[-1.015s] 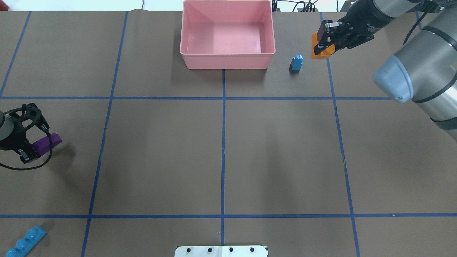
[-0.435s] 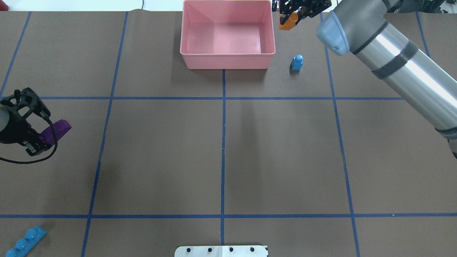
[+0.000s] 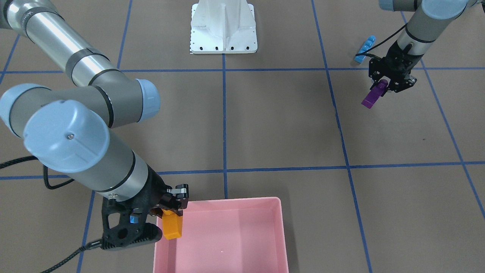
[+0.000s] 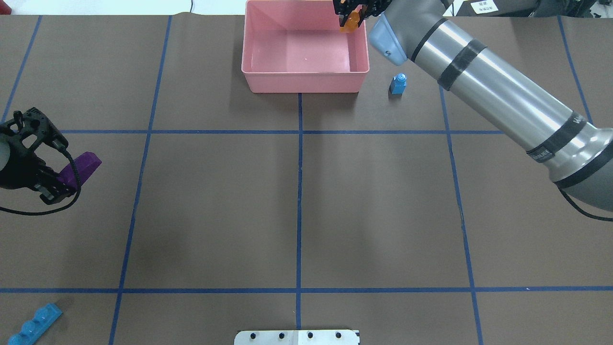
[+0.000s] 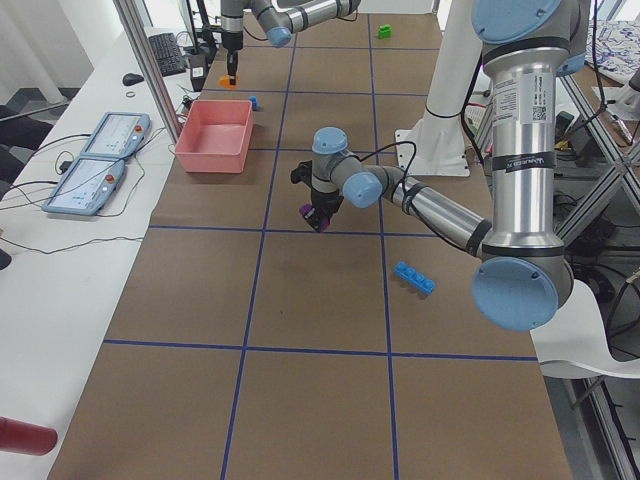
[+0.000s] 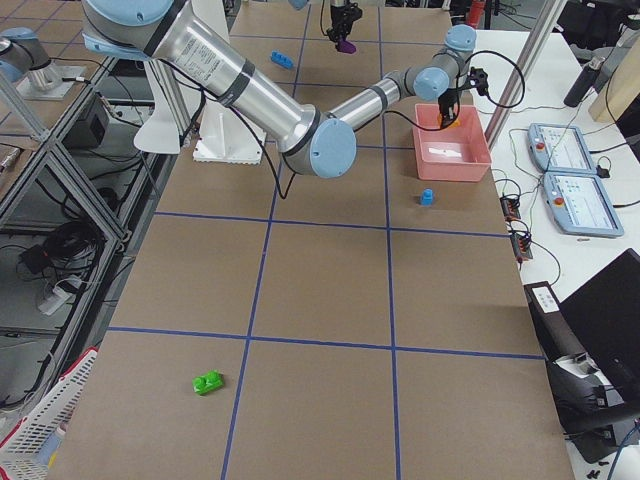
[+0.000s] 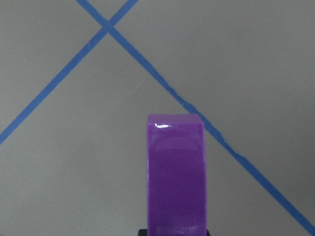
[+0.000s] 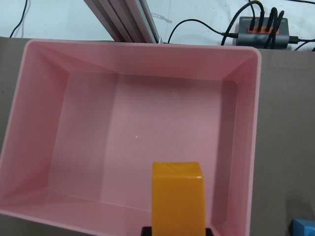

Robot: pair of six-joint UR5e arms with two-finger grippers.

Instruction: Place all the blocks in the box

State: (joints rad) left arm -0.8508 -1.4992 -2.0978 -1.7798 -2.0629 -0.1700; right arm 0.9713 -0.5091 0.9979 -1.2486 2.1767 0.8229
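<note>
Overhead exterior view has the right gripper [image 4: 351,12] pinching the orange block [image 4: 353,22] just over the box [image 4: 301,82] rim, likely needing a slight inward move before release, while the left gripper [image 4: 60,182] clamps the purple block [image 4: 81,167] well apart from the box.

Over the box's [image 4: 304,81] far right corner, the overhead view's top edge cuts the right gripper [image 4: 352,13], whose fingers cover part of the orange brick [image 4: 353,23]. Right of the box, the right wrist view clips the blue cube [image 8: 304,227]. The purple brick's [image 7: 175,172] held end leaves the left wrist view. The green brick [image 6: 208,381] is too small for detail.
</note>
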